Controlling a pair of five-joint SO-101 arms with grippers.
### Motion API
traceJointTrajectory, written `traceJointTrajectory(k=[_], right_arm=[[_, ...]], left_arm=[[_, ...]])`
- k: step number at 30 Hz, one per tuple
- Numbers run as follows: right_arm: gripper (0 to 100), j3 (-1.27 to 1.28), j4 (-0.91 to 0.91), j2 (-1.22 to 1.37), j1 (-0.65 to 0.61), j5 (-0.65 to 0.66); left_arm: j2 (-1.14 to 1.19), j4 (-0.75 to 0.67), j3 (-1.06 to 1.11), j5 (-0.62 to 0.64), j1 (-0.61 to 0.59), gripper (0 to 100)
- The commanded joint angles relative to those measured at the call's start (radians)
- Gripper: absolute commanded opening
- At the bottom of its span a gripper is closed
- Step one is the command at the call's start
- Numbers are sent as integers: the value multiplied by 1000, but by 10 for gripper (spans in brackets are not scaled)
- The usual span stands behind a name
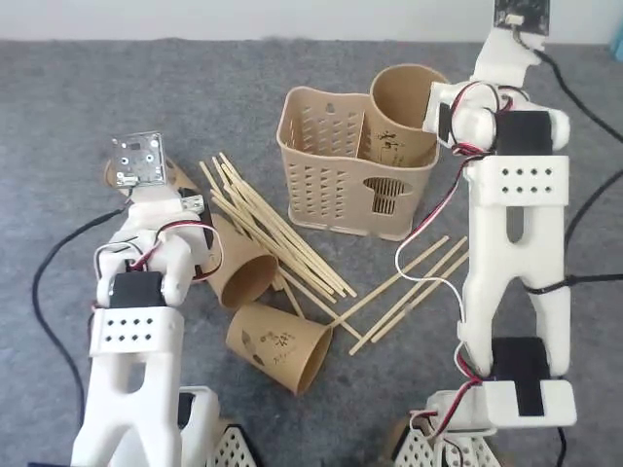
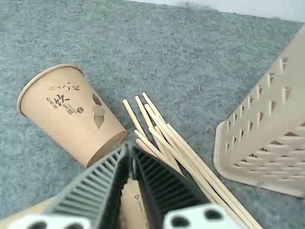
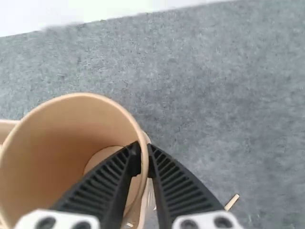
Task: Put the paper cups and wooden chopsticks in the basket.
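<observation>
A beige slotted basket [image 1: 331, 170] stands mid-table. A paper cup [image 1: 404, 107] sits upright in its right compartment, and my right gripper [image 3: 143, 155] is shut on that cup's rim [image 3: 71, 138], one finger inside and one outside. My left gripper [image 2: 128, 150] is shut and holds nothing, its tips close to the base of a cup lying on its side [image 2: 71, 114]. Two more cups [image 1: 243, 268] [image 1: 277, 345] lie beside the left arm. Wooden chopsticks [image 1: 273, 229] lie fanned between the cups and basket, and a few more chopsticks [image 1: 409, 287] lie near the right arm.
Grey carpet [image 1: 68, 117] covers the table. The basket's wall [image 2: 267, 138] rises just past the chopstick ends [image 2: 162, 133] by my left gripper. Cables trail from both arms. Open carpet lies at the far left and behind the basket.
</observation>
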Motion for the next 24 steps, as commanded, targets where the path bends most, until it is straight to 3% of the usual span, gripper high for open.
traceJointTrajectory(k=[1, 4, 6, 12, 16, 21, 24], right_arm=[[85, -48, 15, -38, -5, 38], [223, -48, 61, -111, -4, 43], [264, -48, 102, -186, 2, 44], [206, -38, 340, -440, 13, 54], [169, 104, 476, -524, 99, 157], [148, 526, 354, -562, 265, 404], [136, 810, 173, -584, 375, 428]], left_arm=[[-31, -28, -7, 6, -5, 12], [-31, -25, -7, 6, -6, 13], [-31, -21, -8, 6, -9, 13], [-38, 26, -48, 12, -57, 64], [-32, 147, -134, 8, -101, 70], [-32, 296, -213, -66, -130, 71], [-34, 453, -302, -183, -103, 71]])
